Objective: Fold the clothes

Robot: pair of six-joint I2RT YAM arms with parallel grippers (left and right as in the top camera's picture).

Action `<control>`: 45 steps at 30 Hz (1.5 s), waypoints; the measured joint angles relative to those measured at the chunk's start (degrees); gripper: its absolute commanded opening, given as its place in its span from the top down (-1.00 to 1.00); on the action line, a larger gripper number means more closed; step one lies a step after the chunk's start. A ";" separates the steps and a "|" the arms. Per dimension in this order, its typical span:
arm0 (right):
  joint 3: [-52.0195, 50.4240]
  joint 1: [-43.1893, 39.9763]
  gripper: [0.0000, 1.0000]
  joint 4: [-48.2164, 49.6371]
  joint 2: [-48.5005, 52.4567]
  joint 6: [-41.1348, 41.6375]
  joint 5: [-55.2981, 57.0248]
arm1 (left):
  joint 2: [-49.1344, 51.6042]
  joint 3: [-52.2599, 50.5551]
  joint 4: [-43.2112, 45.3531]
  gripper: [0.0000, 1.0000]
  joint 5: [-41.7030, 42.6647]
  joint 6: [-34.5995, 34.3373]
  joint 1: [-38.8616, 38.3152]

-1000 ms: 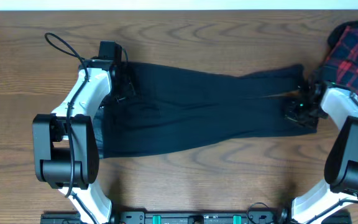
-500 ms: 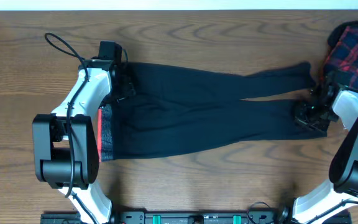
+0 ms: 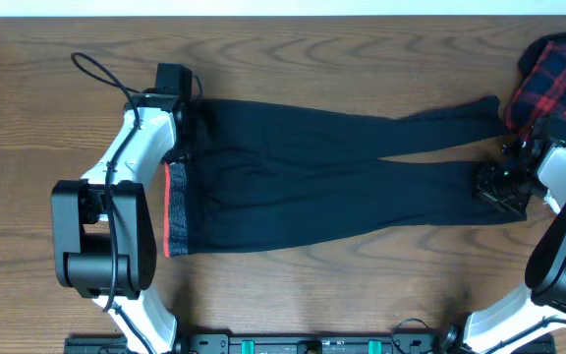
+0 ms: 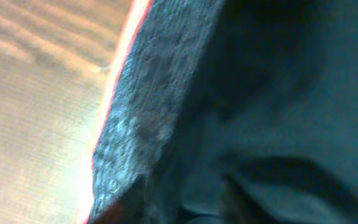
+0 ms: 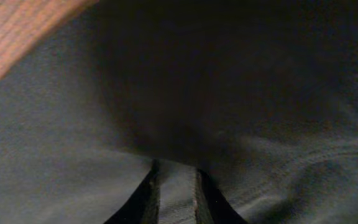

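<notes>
The black trousers lie flat across the table with both legs pointing right. Their grey-flecked waistband, edged in red-orange, faces left. My left gripper sits on the upper corner of the waist end. In the left wrist view the waistband and dark cloth fill the middle and right of the picture, and the fingers do not show clearly. My right gripper rests on the end of the lower leg. Its fingers stand slightly apart on the cloth, with a flat strip of fabric showing in the gap.
A red-and-black plaid garment lies bunched at the back right corner, just beyond the right arm. A black cable loops behind the left arm. Bare wood runs along the front of the trousers.
The right gripper moved right, drawing the legs out longer, then parted its fingers a little. The waistband's red edge came into view at the left. The left arm stayed in place.
</notes>
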 measured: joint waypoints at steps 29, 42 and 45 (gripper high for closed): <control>-1.79 7.30 0.63 -3.78 -25.88 -5.20 -8.46 | 7.37 0.00 19.61 0.88 5.60 6.36 -1.77; -1.79 7.30 0.62 -3.10 -25.97 -5.22 -8.55 | 11.82 0.68 30.38 0.90 5.77 6.38 -1.77; -1.79 7.30 0.61 -2.29 -25.97 -5.25 -8.57 | 12.79 0.70 34.47 0.88 5.75 6.38 -1.77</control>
